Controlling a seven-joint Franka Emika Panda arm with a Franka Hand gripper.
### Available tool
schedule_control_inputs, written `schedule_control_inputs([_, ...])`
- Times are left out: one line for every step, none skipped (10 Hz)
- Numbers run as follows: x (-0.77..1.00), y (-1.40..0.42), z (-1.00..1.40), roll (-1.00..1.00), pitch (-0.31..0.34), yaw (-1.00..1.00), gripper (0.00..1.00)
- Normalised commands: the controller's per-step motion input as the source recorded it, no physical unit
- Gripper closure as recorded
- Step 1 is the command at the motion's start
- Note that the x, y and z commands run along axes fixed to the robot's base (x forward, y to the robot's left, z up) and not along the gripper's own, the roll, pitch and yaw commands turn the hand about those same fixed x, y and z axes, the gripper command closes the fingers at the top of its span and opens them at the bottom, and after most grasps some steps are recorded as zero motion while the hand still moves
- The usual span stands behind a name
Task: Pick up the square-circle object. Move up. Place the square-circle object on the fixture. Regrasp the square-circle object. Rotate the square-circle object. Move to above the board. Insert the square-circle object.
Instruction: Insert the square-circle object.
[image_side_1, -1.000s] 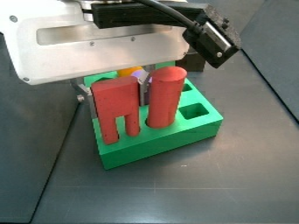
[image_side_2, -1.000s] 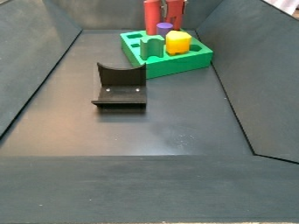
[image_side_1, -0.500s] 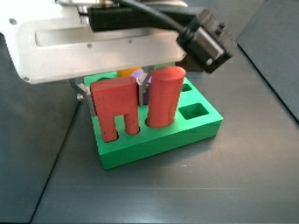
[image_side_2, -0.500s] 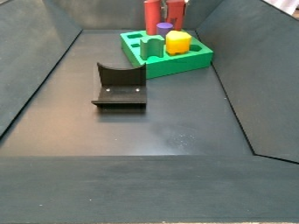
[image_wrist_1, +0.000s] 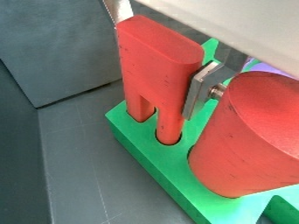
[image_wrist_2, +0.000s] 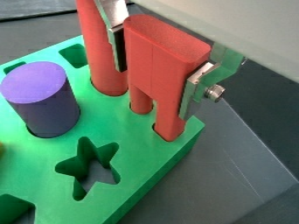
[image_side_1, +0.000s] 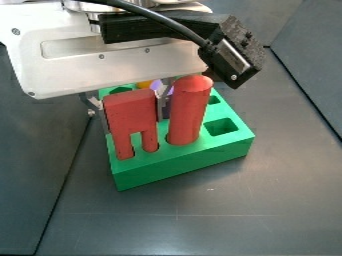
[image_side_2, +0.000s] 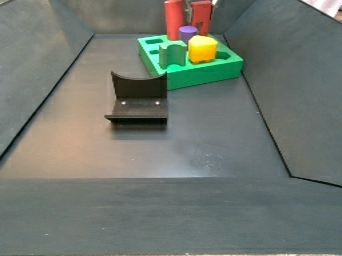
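Change since a second ago: the square-circle object (image_side_1: 131, 122) sits about as before over the board (image_side_1: 187, 160) in a side view, and the black camera block (image_side_1: 230, 52) on the wrist rides about as high as before in the frame; the fixture (image_side_2: 135, 100) has not shifted.

Wrist views, gripper: the gripper (image_wrist_2: 162, 59) is clamped on the square-circle object, one silver finger (image_wrist_2: 205, 77) flat against its side and the opposite finger (image_wrist_2: 115, 35) showing between it and the red cylinder (image_wrist_2: 98, 44).

Wrist views, square-circle object: red, flat-sided, upright, its two lower legs reaching down into the board at the green rim (image_wrist_1: 152, 149); how deep they go I cannot tell.

Wrist views, neighbours: the red cylinder (image_wrist_1: 251, 131) stands just beside a finger (image_wrist_1: 201, 86); a purple cylinder (image_wrist_2: 38, 96) stands in the board, with a star hole (image_wrist_2: 91, 162) near it.

Side view, centre of frame: the white gripper body (image_side_1: 94, 55) fills the upper left, the fingers showing below it; the square-circle object stands left of the red cylinder (image_side_1: 187, 108), both on the board.

Side view, top of frame: the board (image_side_2: 194, 68) lies at upper centre, carrying a yellow piece (image_side_2: 203, 48); the fixture stands on the dark floor, close to the board, left of centre. The gripper itself is barely visible here.
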Motion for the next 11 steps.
schedule_control_inputs([0.0, -0.31, -0.94, 0.12, -0.139, -0.23, 1.0])
schedule_control_inputs([-0.31, -0.25, -0.59, 0.12, -0.331, 0.09, 1.0])
schedule_control_inputs([-0.21, -0.23, -0.52, 0.34, -0.216, 0.27, 1.0])
schedule_control_inputs([-0.14, -0.17, -0.36, 0.44, -0.126, 0.36, 1.0])
schedule_control_inputs([-0.1, -0.23, -0.46, 0.42, -0.066, 0.33, 1.0])
schedule_control_inputs([0.0, -0.16, -0.71, 0.31, -0.031, 0.11, 1.0])
schedule_control_inputs([0.0, -0.23, -0.62, 0.22, -0.017, 0.0, 1.0])
schedule_control_inputs([0.0, 0.0, -0.33, -0.06, -0.113, 0.0, 1.0])
schedule_control_inputs([0.0, 0.0, -0.11, -0.06, -0.057, 0.0, 1.0])
schedule_control_inputs([0.0, 0.09, 0.0, -0.08, 0.0, -0.05, 1.0])
schedule_control_inputs([0.0, 0.0, 0.0, 0.0, 0.0, 0.0, 1.0])
